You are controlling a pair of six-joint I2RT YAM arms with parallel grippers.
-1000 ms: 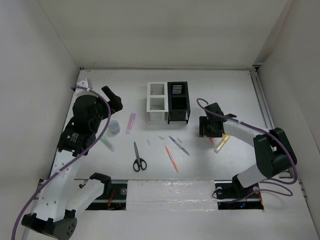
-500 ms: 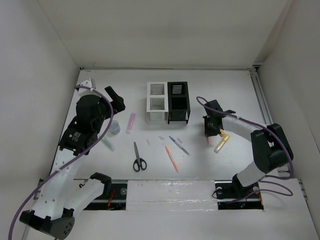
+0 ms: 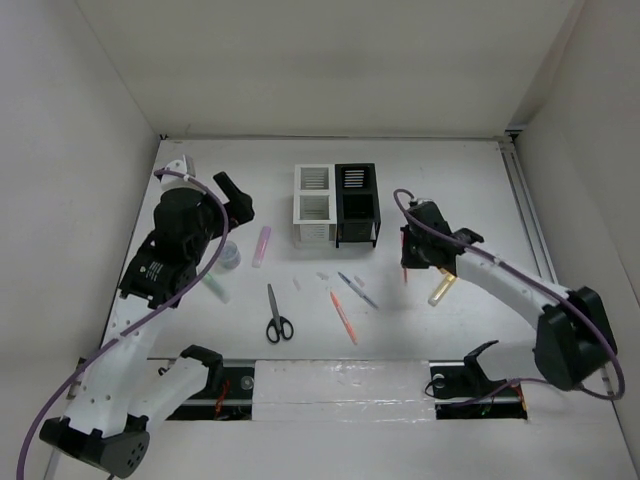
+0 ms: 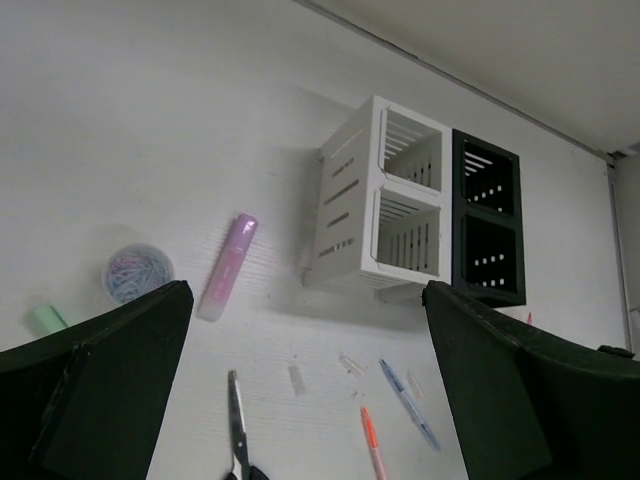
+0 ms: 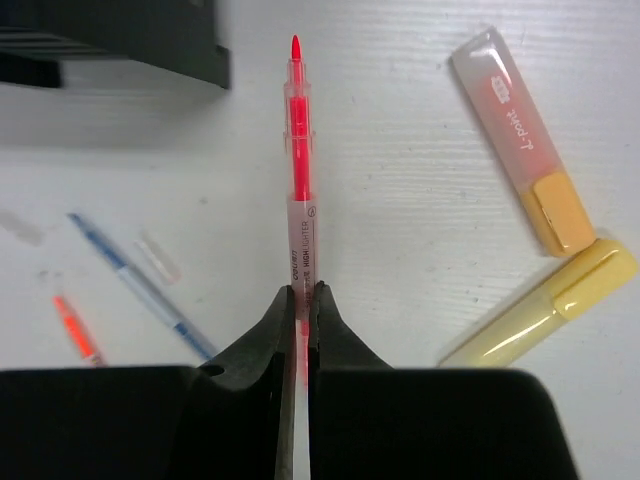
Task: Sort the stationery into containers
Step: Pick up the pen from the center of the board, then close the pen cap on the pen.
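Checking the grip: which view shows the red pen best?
Right wrist: the red pen runs up the frame's middle, pinched at its near end by the right gripper. The top view shows only a red sliver; the left wrist, a speck.

The white organizer (image 3: 312, 233) and black organizer (image 3: 358, 232) stand touching, far centre. Before them lie black-handled scissors (image 3: 277, 315), a pink highlighter (image 3: 262, 245) and an orange pen (image 3: 343, 317). A red pen (image 5: 299, 170) is pinched in the right gripper (image 5: 300, 295).

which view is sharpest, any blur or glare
Right wrist: sharpest, print legible on the red pen gripped by the right hand. Left wrist: the left hand is a dark, soft-edged silhouette; the white organizer casts a soft shadow. Top external: even light, glare on the glossy near-edge strip.
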